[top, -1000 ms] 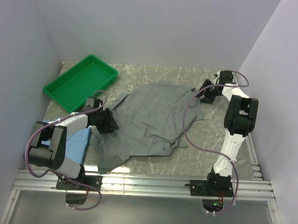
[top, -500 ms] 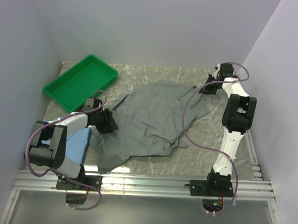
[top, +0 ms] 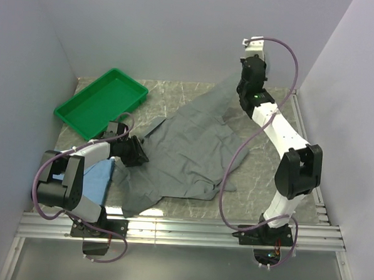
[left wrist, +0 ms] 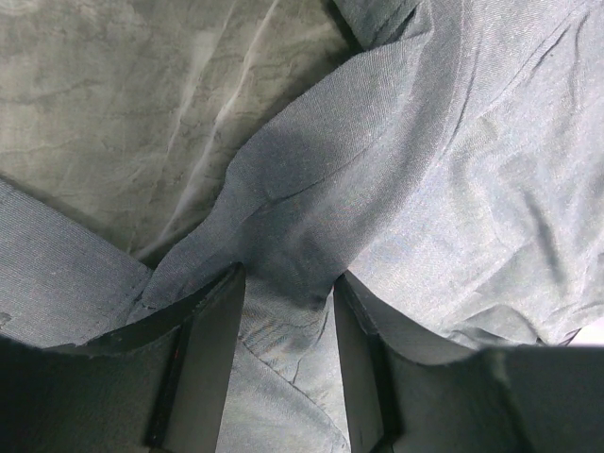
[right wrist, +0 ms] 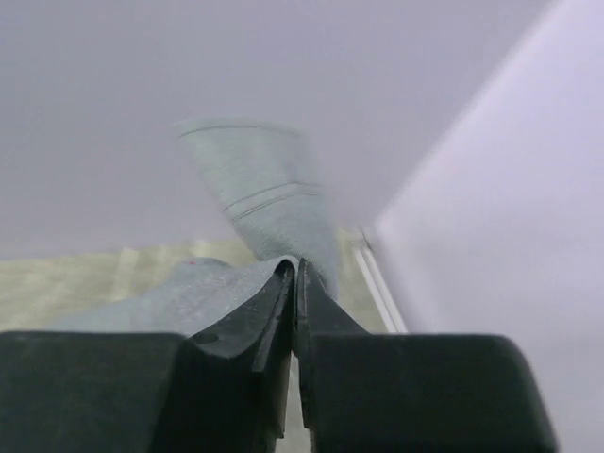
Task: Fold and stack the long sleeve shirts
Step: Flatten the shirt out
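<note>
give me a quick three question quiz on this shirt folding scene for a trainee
1. True or false: the right gripper is shut on a part of the grey shirt, held above the table.
2. Where is the green tray? A: far left corner. B: far right corner. C: under the grey shirt.
3. Fill in: the light blue shirt lies next to the ___ arm.
Key: 1 true; 2 A; 3 left.

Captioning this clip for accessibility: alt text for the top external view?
The right gripper, raised near the back wall, holds up one end of the grey shirt. The left gripper sits at the shirt's opposite edge, near a blue shirt and green tray.
</note>
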